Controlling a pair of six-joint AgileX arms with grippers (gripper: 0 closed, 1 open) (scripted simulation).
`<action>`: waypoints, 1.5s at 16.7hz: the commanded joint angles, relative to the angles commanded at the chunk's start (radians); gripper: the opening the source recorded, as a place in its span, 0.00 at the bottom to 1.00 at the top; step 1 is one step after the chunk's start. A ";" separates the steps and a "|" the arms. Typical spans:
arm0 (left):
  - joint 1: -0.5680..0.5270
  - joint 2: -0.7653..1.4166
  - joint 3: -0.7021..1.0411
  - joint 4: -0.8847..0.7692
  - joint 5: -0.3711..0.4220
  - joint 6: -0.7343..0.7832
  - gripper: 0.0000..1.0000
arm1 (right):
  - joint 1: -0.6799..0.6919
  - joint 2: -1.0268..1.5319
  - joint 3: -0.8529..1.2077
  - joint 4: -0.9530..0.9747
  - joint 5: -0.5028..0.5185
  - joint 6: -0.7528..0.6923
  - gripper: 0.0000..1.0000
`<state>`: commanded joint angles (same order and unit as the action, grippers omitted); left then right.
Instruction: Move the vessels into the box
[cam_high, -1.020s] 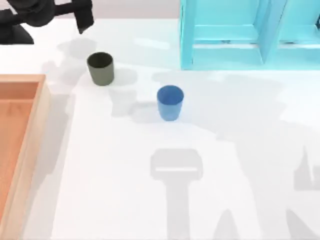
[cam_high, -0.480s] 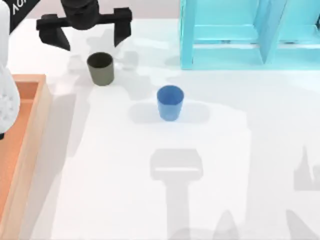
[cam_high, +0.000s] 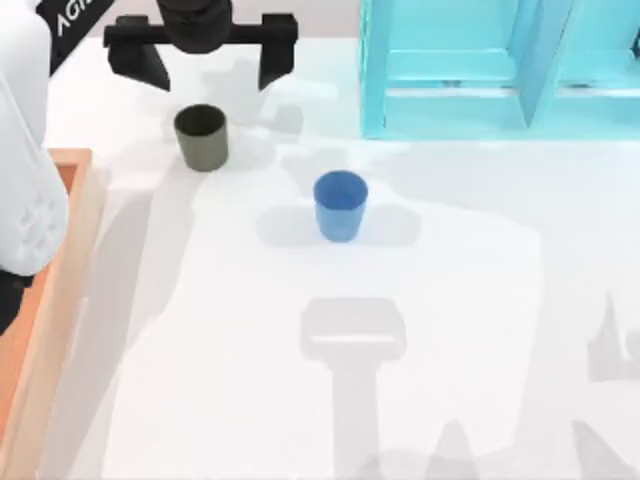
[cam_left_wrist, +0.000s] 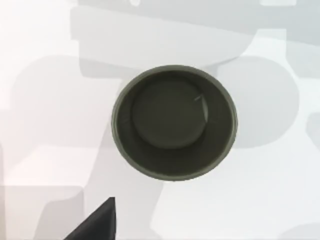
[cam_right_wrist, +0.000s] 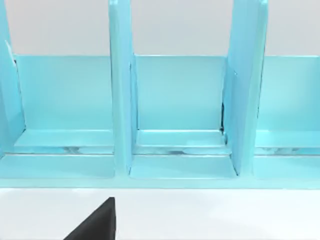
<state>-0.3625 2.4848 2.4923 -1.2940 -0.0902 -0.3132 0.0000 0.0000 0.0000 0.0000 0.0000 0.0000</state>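
A: Where is the left claw (cam_high: 212, 62)?
B: Spread wide, holding nothing, above the olive cup (cam_high: 201, 136) at the table's (cam_high: 450, 300) far left.
A: The blue cup (cam_high: 340, 204)?
B: Mid-table, well apart; the box (cam_high: 70, 260) lies at the left edge

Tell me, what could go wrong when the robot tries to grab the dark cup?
The left gripper hangs open above the dark olive-grey cup. If it drops there, a finger could hit the rim and tip the cup. The wooden box sits partly under the left arm, so a low carry might bump the cup on its rim. The blue cup stands apart, probably safe.
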 joint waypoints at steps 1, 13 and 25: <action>0.004 -0.003 -0.002 0.001 0.001 -0.001 1.00 | 0.000 0.000 0.000 0.000 0.000 0.000 1.00; 0.019 0.138 -0.122 0.262 0.007 0.019 1.00 | 0.000 0.000 0.000 0.000 0.000 0.000 1.00; 0.019 0.138 -0.122 0.262 0.007 0.019 0.25 | 0.000 0.000 0.000 0.000 0.000 0.000 1.00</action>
<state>-0.3434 2.6232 2.3706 -1.0322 -0.0827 -0.2940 0.0000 0.0000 0.0000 0.0000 0.0000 0.0000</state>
